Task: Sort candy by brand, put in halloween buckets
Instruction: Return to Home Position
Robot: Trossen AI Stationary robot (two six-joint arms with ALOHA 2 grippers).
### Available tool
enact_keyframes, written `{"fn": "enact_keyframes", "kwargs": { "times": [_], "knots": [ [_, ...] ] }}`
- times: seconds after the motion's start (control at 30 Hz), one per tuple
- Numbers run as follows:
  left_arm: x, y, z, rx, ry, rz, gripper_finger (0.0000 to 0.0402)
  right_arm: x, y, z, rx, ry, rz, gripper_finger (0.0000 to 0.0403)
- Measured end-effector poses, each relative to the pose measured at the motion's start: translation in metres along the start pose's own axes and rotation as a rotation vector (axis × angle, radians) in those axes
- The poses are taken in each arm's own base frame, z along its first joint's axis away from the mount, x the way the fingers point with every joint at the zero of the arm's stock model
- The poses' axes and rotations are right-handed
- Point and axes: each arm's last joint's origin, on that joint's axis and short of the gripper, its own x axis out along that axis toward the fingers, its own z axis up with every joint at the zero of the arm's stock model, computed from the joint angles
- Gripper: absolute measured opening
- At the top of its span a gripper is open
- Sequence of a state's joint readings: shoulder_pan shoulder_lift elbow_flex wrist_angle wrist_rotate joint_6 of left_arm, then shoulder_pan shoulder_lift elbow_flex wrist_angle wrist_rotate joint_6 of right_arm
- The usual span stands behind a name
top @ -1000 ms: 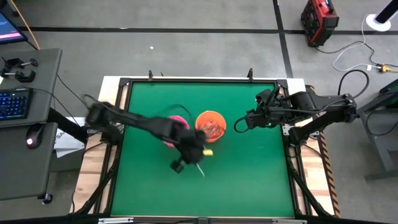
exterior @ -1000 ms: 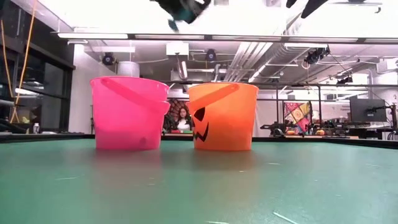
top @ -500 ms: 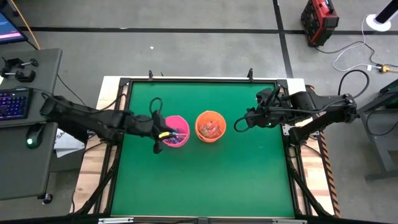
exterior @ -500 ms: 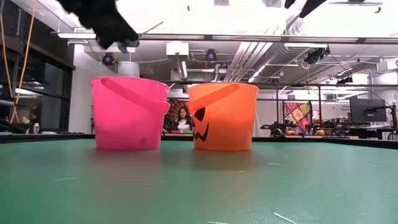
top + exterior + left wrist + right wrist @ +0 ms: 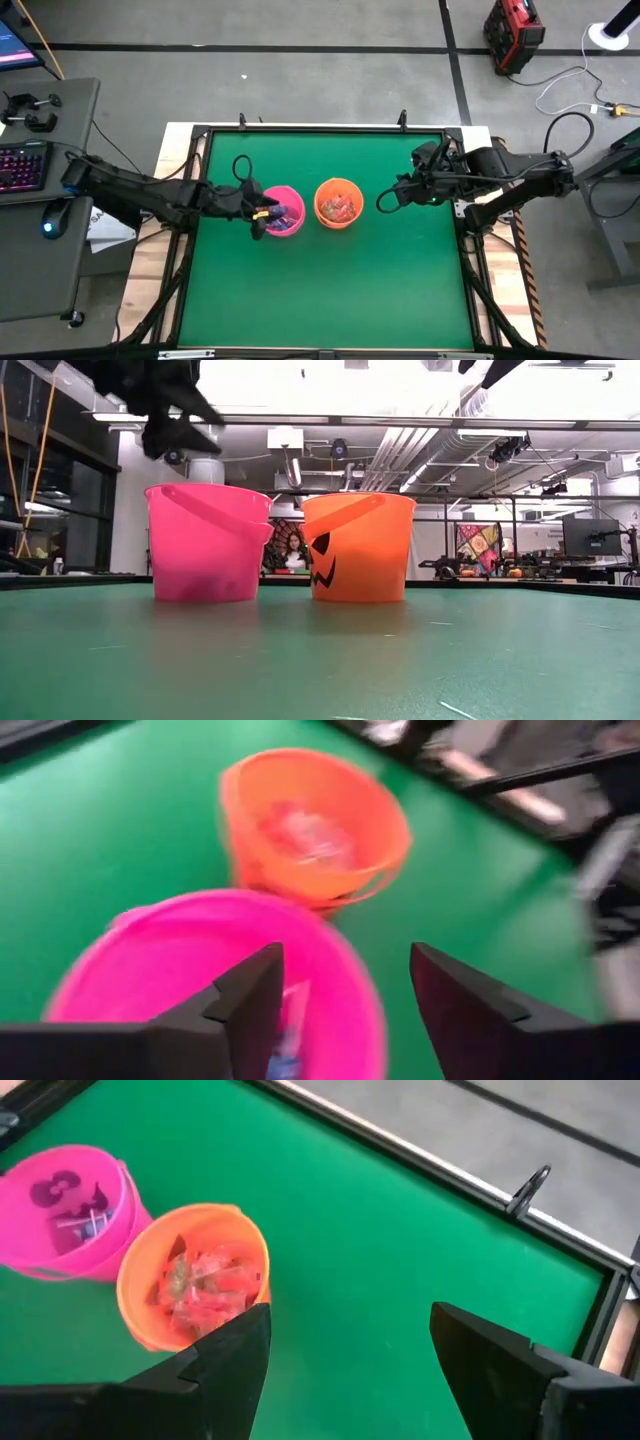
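Vs. 1 s ago, the left tool [image 5: 257,214] is drawn back from in front of the orange bucket [image 5: 360,550] to the left rim of the pink bucket [image 5: 205,550]. Its fingers are spread wide, nothing held. The right tool [image 5: 386,201] is unmoved, held right of the orange bucket, also wide and empty. Both buckets are smooth, round, tapered plastic, set just beside each other on the matte green worktop [image 5: 330,290]. Blue lollipops [image 5: 85,1225] w/ thin white sticks are seen in the pink bucket, crinkly red-and-clear pieces [image 5: 200,1290] in the orange.
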State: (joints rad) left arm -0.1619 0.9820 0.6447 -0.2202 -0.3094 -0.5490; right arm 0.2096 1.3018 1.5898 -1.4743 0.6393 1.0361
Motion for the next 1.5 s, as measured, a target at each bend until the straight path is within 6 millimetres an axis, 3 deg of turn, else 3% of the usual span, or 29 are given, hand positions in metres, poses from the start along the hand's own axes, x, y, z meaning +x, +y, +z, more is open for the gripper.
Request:
{"fn": "enact_keyframes", "kwargs": {
  "times": [0.1, 0.2, 0.3, 0.43, 0.53, 0.67, 0.73, 0.93, 1.17, 1.3, 1.5],
  "knots": [
    [-0.013, -0.011, 0.016, -0.05, 0.009, -0.15, 0.0221, 0.0, -0.001, -0.003, -0.024, 0.061, 0.007, 0.0268],
    [-0.03, -0.022, 0.022, -0.096, 0.036, -0.304, 0.0226, 0.003, -0.002, -0.019, -0.106, 0.155, -0.016, 0.0268],
    [-0.048, -0.027, 0.016, -0.076, -0.036, -0.303, 0.0226, 0.007, -0.004, -0.043, -0.139, 0.219, 0.005, 0.0267],
    [-0.069, -0.017, 0.01, 0.0, -0.166, -0.245, 0.0201, 0.012, -0.019, -0.079, -0.1, 0.292, -0.004, 0.025],
    [-0.085, -0.001, 0.017, 0.072, -0.274, -0.219, 0.0149, 0.011, -0.028, -0.096, -0.08, 0.313, 0.046, 0.0199],
    [-0.101, 0.027, 0.021, 0.109, -0.402, -0.142, 0.0044, 0.005, -0.038, -0.098, -0.084, 0.281, 0.114, 0.0067],
    [-0.106, 0.039, 0.016, 0.093, -0.445, -0.129, 0.0012, 0.002, -0.043, -0.095, -0.102, 0.258, 0.134, 0.0018],
    [-0.1, 0.062, -0.016, 0.041, -0.552, -0.224, 0.0004, -0.001, -0.043, -0.095, -0.21, 0.318, 0.224, 0.0006],
    [-0.073, 0.078, -0.059, -0.041, -0.632, -0.309, 0.0001, -0.003, -0.031, -0.094, -0.08, 0.35, 0.321, 0.0004],
    [-0.064, 0.083, -0.072, -0.05, -0.686, -0.334, 0.0, -0.003, -0.029, -0.093, -0.06, 0.345, 0.341, 0.0002],
    [-0.055, 0.084, -0.081, -0.046, -0.631, -0.357, 0.0, -0.006, -0.034, -0.092, -0.06, 0.349, 0.366, 0.0]
  ]
}}
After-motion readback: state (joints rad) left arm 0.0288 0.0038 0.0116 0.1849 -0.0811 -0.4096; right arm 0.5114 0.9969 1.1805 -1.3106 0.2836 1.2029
